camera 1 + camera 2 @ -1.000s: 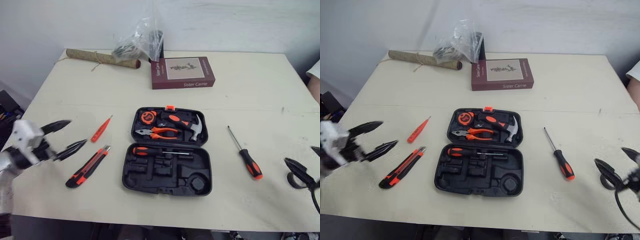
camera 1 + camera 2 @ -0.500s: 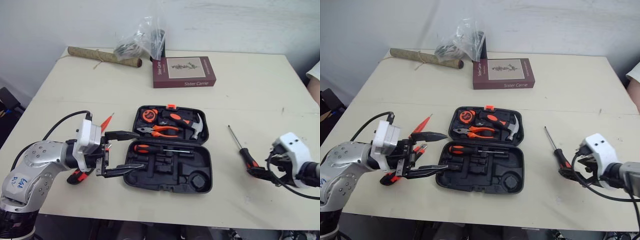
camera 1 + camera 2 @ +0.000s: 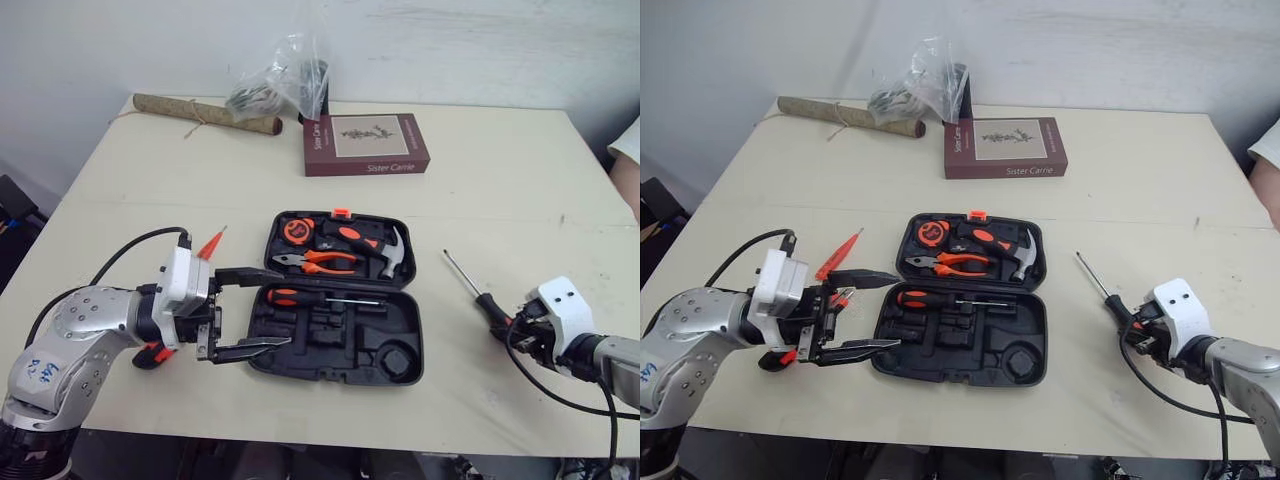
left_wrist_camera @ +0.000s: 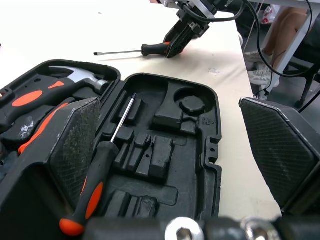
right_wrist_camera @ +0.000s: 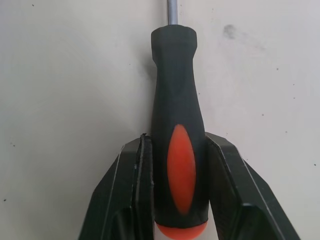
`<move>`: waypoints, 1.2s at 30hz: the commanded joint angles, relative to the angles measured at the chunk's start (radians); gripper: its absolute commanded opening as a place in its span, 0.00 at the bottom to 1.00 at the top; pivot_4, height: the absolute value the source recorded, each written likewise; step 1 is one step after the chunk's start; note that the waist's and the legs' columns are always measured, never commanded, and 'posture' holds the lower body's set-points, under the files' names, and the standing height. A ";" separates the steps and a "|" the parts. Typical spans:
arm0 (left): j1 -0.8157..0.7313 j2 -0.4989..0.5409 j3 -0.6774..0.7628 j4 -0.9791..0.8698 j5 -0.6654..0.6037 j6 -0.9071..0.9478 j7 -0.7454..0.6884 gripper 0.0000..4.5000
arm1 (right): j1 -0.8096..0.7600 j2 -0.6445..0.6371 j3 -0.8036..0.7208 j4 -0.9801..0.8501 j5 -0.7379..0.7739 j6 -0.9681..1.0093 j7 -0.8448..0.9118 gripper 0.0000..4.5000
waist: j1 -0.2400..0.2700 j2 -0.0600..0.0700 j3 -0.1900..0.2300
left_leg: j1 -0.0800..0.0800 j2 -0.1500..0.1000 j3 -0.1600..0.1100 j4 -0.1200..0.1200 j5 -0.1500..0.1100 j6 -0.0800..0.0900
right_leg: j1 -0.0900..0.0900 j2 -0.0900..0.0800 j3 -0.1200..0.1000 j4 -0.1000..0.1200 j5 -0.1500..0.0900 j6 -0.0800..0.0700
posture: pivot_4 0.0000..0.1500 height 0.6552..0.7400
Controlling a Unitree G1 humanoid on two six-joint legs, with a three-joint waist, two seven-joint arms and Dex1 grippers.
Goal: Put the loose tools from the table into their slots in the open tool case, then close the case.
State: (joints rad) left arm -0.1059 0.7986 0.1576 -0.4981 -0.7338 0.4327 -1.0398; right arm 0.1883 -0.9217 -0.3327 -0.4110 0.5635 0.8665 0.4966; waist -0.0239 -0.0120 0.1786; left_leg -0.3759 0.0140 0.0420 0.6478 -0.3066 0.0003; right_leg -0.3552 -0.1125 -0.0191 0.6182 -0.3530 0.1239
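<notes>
Cream table [image 3: 500, 170] holds the screwdriver [image 5: 175, 100], handle pinched in right end effector [image 5: 176, 145]; left end effector [image 3: 285, 307] wide.

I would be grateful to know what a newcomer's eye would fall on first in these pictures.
The open black plastic tool case sits in the middle of the cream table, with orange-handled tools in its lid. The left gripper gapes wide at its left edge, while the right gripper is shut on the black-and-orange screwdriver lying to its right.

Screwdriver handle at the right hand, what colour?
Black screwdriver handle with orange inset; right wrist view shows it best.
</notes>
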 commanded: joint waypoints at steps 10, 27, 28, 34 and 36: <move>0.041 0.053 0.085 0.063 0.045 -0.119 -0.118 1.00 | -0.484 -0.202 0.236 -0.175 0.174 0.005 0.432 0.22 | -0.005 0.004 0.004 | 0.002 0.004 0.001 -0.001 -0.001 0.000 | -0.003 0.003 0.000 0.003 -0.002 -0.004 | 1.00 1.00; 0.178 0.070 0.136 -0.046 0.056 -0.080 -0.041 1.00 | -0.863 -0.107 0.851 -0.053 -0.272 0.008 0.570 0.22 | -0.004 0.004 0.004 | -0.019 0.000 -0.002 0.006 0.002 -0.001 | -0.019 -0.002 -0.004 0.005 -0.001 -0.002 | 1.00 1.00; 0.178 0.071 0.136 -0.045 0.055 -0.079 -0.040 1.00 | -0.866 -0.108 0.858 -0.047 -0.287 0.002 0.579 0.22 | -0.004 0.004 0.004 | -0.019 0.000 -0.002 0.007 0.002 0.000 | -0.019 -0.002 -0.004 0.006 -0.001 -0.002 | 1.00 1.00; 0.176 0.066 0.138 -0.037 0.066 -0.091 -0.039 1.00 | -0.884 -0.060 0.872 -0.021 -0.337 0.003 0.594 0.22 | -0.004 0.003 0.004 | -0.016 0.000 -0.002 0.006 0.002 -0.001 | -0.018 -0.002 -0.003 0.009 0.000 -0.002 | 1.00 1.00; 0.184 0.063 0.136 -0.040 0.070 -0.095 -0.037 1.00 | -0.885 -0.053 0.883 -0.018 -0.357 0.005 0.601 0.22 | -0.004 0.003 0.004 | -0.016 0.000 -0.002 0.006 0.002 -0.001 | -0.019 -0.002 -0.003 0.009 0.000 -0.002 | 1.00 1.00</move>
State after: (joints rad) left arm 0.0694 0.8607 0.2655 -0.5113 -0.6631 0.3506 -1.0786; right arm -0.6916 -0.9743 0.5389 -0.4270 0.2301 0.8616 1.0928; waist -0.0278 -0.0086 0.1823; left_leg -0.3918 0.0142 0.0401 0.6535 -0.3045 -0.0006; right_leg -0.3738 -0.1142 -0.0221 0.6270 -0.3534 0.1216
